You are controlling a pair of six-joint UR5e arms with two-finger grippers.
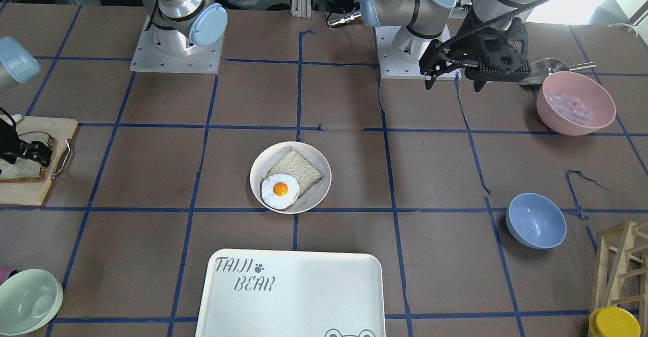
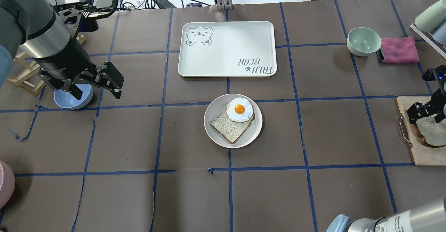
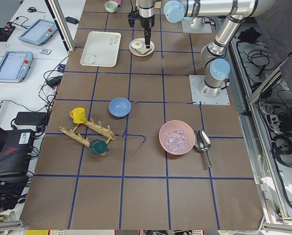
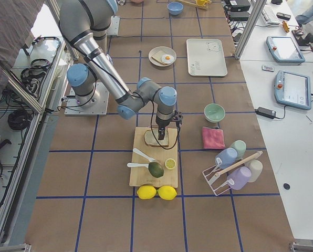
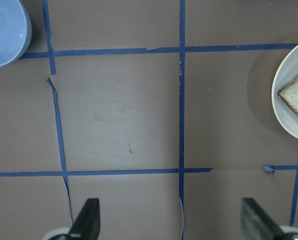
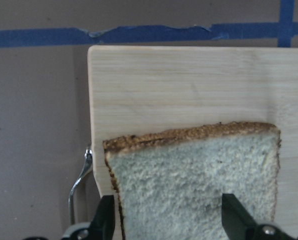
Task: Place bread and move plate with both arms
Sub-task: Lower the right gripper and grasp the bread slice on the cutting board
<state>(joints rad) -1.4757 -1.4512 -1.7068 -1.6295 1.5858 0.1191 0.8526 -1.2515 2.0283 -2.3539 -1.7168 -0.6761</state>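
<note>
The bread (image 6: 199, 185), a slice with a dark crust, lies on a wooden cutting board (image 6: 179, 85) at the robot's right end of the table; it also shows in the front view (image 1: 20, 171). My right gripper (image 6: 170, 220) is open just above it, one finger at the slice's left edge and one over its right part. The plate (image 1: 255, 172) sits mid-table with a squarer bread slice (image 1: 298, 171) and a fried egg (image 1: 279, 190) on it. My left gripper (image 1: 453, 81) is open and empty, hovering well off the plate's side (image 5: 284, 100).
The "TAIJI BEAR" tray (image 2: 226, 47) lies just beyond the plate. A blue bowl (image 2: 73, 98) sits off to the side of the left gripper. A pink bowl of ice (image 1: 575, 103), a green bowl (image 2: 363, 41), a pink cloth (image 2: 399, 49) and a wooden rack (image 1: 622, 266) stand around the edges.
</note>
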